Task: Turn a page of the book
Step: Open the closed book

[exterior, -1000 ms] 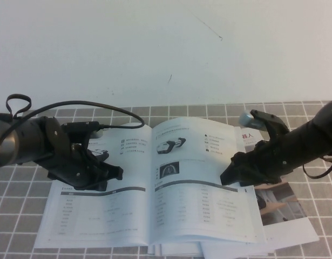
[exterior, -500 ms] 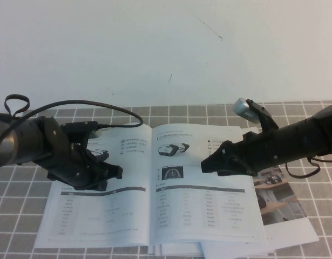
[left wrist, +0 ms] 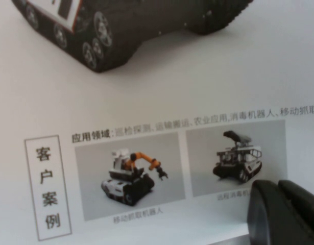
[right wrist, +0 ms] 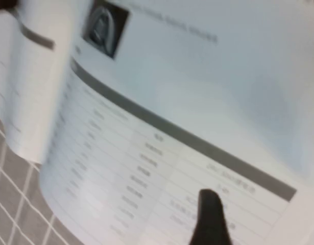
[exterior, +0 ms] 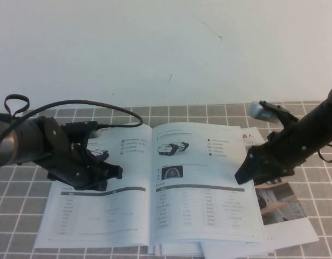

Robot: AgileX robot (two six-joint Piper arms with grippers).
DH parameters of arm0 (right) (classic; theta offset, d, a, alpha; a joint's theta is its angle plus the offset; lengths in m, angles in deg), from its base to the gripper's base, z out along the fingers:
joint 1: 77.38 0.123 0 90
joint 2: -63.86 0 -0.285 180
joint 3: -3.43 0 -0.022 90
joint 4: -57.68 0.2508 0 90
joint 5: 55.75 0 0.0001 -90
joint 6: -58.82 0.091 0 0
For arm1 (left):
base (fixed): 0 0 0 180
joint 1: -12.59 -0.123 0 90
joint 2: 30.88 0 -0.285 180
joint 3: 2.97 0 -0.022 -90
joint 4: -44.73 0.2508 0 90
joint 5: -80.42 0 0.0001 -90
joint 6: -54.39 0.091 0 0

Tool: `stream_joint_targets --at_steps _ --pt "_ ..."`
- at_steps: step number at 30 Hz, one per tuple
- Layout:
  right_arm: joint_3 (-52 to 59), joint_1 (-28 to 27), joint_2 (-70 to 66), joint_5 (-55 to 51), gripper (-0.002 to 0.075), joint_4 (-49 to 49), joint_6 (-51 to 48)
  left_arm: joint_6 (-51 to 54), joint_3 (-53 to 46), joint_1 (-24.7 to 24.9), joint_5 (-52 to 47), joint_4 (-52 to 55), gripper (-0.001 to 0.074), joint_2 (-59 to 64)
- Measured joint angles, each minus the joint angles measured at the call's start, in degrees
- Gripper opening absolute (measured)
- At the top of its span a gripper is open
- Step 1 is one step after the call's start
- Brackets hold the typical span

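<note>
The book [exterior: 198,216] lies open and flat on the tiled table. Its right-hand page [exterior: 209,205] has small vehicle photos above a table under a dark grey bar, also seen in the right wrist view [right wrist: 162,127]. My left gripper [exterior: 109,174] is shut and rests on the upper left-hand page, next to small robot photos [left wrist: 128,171]; its fingers [left wrist: 271,214] lie side by side. My right gripper [exterior: 242,176] is open, its tip [right wrist: 210,200] just over the table near the right page's outer edge. It holds nothing.
A brochure [exterior: 282,202] with a colour room photo and red characters lies under the book at the right. Loose white sheets [exterior: 230,250] stick out at the front. The left arm's black cable [exterior: 101,105] loops behind it. A white wall stands at the back.
My right gripper swept left over the right page, then came back right to its outer edge. The page still lies flat. The left arm has not moved.
</note>
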Motion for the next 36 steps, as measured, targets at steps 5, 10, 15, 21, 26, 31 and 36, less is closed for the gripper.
stream_joint_targets --at_steps 5,10,15,21,26,31,36 --pt "0.0 1.48 -2.32 -0.38 0.0461 -2.02 1.14 0.0 0.0 0.0 0.0 -0.1 -0.0003 0.0" --pt "0.0 2.02 -3.14 0.02 0.0461 -0.49 0.98 0.0 0.0 0.0 0.0 -0.1 -0.0003 0.0" --pt "0.0 2.82 -3.55 0.33 0.046 6.97 -3.45 0.0 0.0 0.0 0.0 -0.1 -0.0003 0.0" --pt "0.0 3.01 -3.8 -0.13 0.046 17.42 -10.19 0.0 0.0 0.0 0.0 -0.1 -0.0003 0.0" --pt "-1.27 2.48 -3.8 -2.57 0.046 16.44 -10.02 0.0 0.0 0.0 -0.03 -0.21 -0.0003 0.0" --pt "-5.68 1.47 -3.8 -8.08 0.046 0.5 -0.01 0.0 0.0 0.0 -0.13 -0.21 -0.0003 0.0" --pt "-5.43 1.98 -3.8 -7.44 0.046 -9.54 5.29 0.0 0.0 0.0 -0.25 -0.21 -0.0003 0.0"
